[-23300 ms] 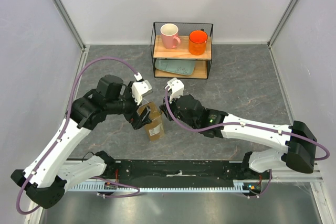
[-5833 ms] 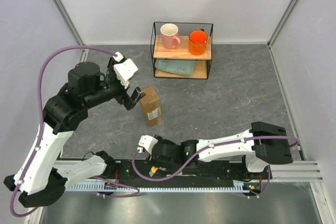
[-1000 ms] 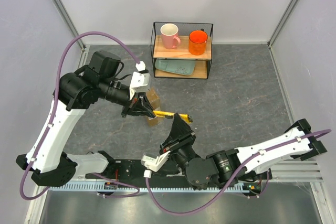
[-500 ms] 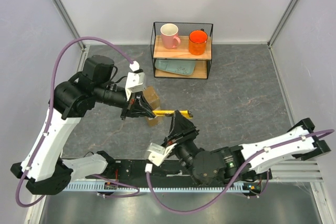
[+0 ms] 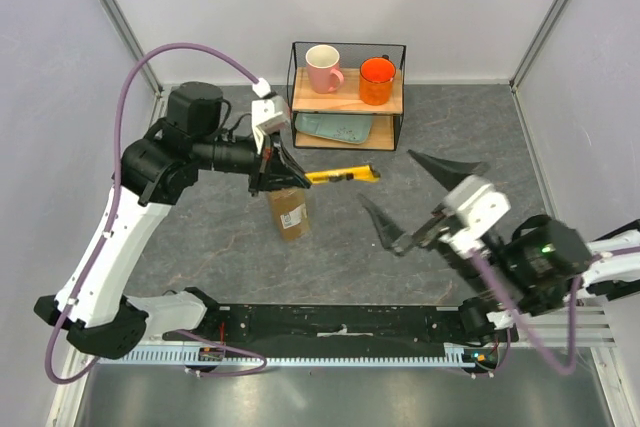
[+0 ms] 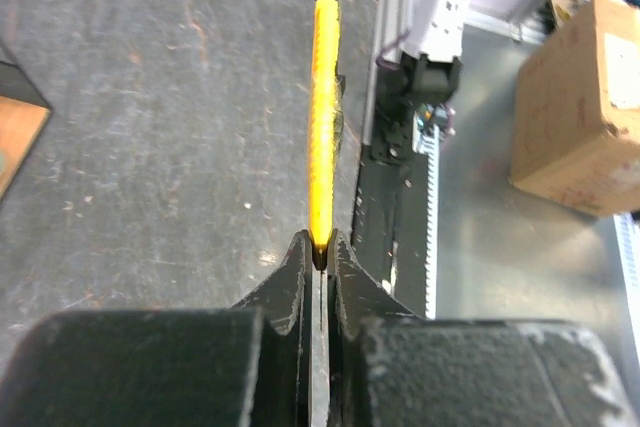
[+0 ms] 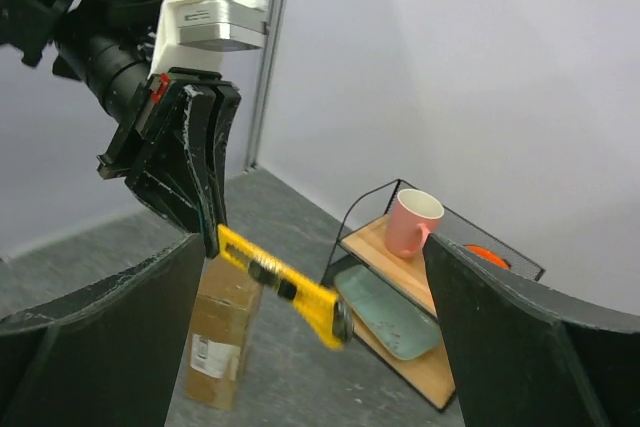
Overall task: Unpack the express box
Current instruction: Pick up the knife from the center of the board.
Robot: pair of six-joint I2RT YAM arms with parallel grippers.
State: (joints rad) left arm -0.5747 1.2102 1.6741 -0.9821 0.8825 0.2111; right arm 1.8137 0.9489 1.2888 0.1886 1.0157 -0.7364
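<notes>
The left end effector [image 5: 281, 175] is clamping one end of the yellow utility knife [image 5: 342, 174] between closed fingers and is holding it roughly level above the tabletop [image 5: 460, 137], pointing toward the right arm. In the left wrist view the gripped end is disappearing between the fingers. The right end effector [image 5: 415, 197] is standing wide open, gripping nothing, clear of the knife's free end; its wrist camera is showing the inner faces of its fingers, cut off by the lower frame edge. The express box [image 5: 288, 212] is standing on end on the tabletop just below the left end effector, which is hiding its top from above. The white label [image 7: 201, 352] is too small to read. The wire rack [image 5: 348, 97] is standing behind, with the orange mug [image 7: 487, 257] mostly hidden in the right wrist view.
</notes>
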